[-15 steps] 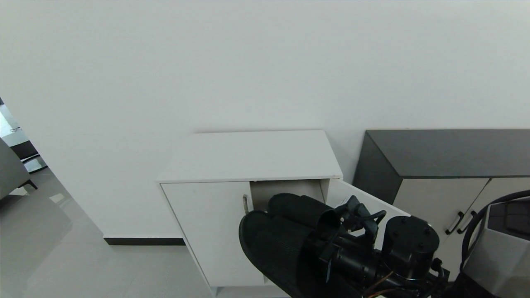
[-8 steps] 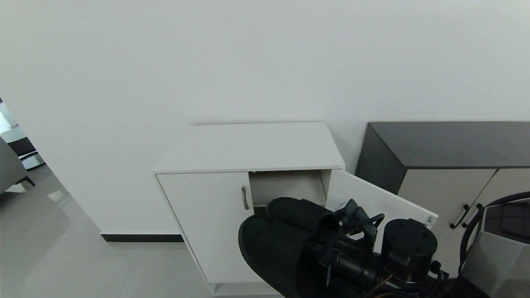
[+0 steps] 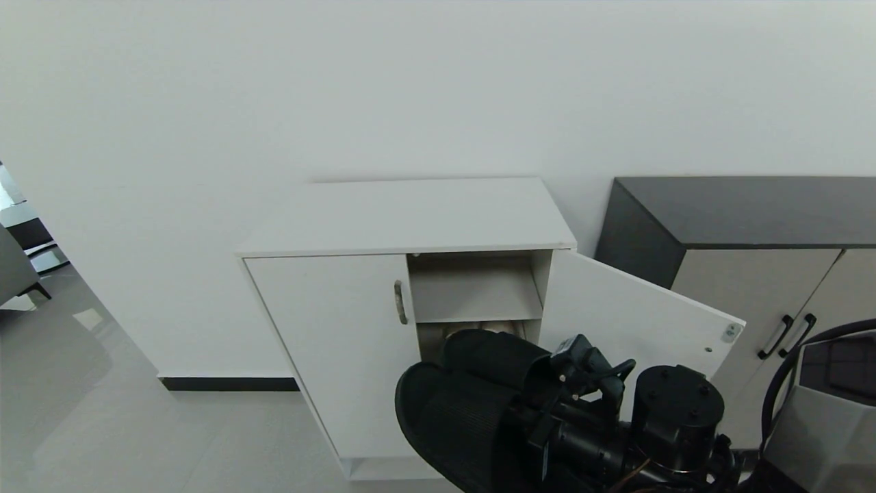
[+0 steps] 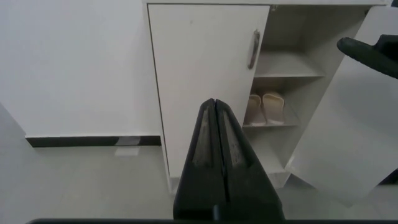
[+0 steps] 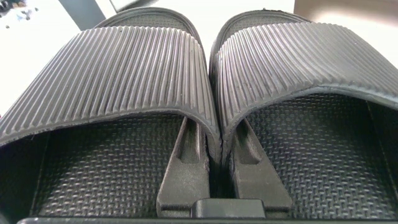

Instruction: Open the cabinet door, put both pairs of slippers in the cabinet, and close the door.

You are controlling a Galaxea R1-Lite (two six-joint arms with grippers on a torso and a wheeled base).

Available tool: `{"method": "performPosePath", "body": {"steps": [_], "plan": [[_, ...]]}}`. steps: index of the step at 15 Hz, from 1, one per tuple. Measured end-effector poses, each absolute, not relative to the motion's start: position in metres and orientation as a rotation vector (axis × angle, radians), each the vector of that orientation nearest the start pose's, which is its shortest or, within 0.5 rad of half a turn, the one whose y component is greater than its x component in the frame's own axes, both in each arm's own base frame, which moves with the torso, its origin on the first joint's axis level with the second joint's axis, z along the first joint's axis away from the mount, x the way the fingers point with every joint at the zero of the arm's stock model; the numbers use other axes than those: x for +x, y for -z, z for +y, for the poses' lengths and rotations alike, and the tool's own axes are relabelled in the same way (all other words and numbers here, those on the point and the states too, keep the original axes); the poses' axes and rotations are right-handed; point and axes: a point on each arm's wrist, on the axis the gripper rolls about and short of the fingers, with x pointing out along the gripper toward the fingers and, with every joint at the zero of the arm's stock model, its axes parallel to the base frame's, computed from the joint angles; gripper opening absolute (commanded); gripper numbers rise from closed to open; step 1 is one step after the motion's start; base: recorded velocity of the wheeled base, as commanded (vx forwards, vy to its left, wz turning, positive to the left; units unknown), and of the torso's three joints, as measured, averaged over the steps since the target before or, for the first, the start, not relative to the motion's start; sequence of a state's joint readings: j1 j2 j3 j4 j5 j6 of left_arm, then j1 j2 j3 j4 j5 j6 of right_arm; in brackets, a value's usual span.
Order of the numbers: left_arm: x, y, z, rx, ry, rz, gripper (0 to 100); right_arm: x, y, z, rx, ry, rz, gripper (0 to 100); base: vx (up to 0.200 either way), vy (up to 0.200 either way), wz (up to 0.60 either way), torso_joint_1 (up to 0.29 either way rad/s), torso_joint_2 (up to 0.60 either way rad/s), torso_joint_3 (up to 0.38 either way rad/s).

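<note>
The white cabinet (image 3: 410, 212) stands against the wall, its right door (image 3: 629, 315) swung open and its left door (image 3: 328, 342) closed. A beige pair of slippers (image 4: 267, 107) lies on the middle shelf inside. My right gripper (image 5: 212, 155) is shut on the black pair of slippers (image 3: 465, 404), pinching their inner sides together, and holds them in front of the open compartment, below the upper shelf (image 3: 472, 298). My left gripper (image 4: 215, 124) is shut and empty, low in front of the closed door (image 4: 199, 81).
A dark-topped sideboard (image 3: 739, 205) with black handles (image 3: 787, 335) stands right of the cabinet, close behind the open door. Grey floor (image 3: 137, 438) lies free to the left. A grey chair (image 3: 14, 274) sits at the far left.
The whole head view has shifted, so the cabinet sits higher in the picture and more of its inside and open door shows. The black slippers keep their place in my right gripper.
</note>
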State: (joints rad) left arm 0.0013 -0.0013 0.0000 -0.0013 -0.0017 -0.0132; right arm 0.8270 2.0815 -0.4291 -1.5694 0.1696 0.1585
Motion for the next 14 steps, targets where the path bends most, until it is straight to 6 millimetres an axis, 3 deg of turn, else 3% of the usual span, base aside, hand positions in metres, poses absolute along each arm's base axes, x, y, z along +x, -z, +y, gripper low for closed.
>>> {"method": "performPosePath", "body": {"steps": [14], "plan": [[-0.0229, -0.0756, -0.0001, -0.015, 0.000, -0.003, 0, 0.2046, -0.0709, 0.2289, 0.108, -0.992, 0.171, 0, 0.000, 0.000, 0.00, -0.211, 0.50, 0.288]]}}
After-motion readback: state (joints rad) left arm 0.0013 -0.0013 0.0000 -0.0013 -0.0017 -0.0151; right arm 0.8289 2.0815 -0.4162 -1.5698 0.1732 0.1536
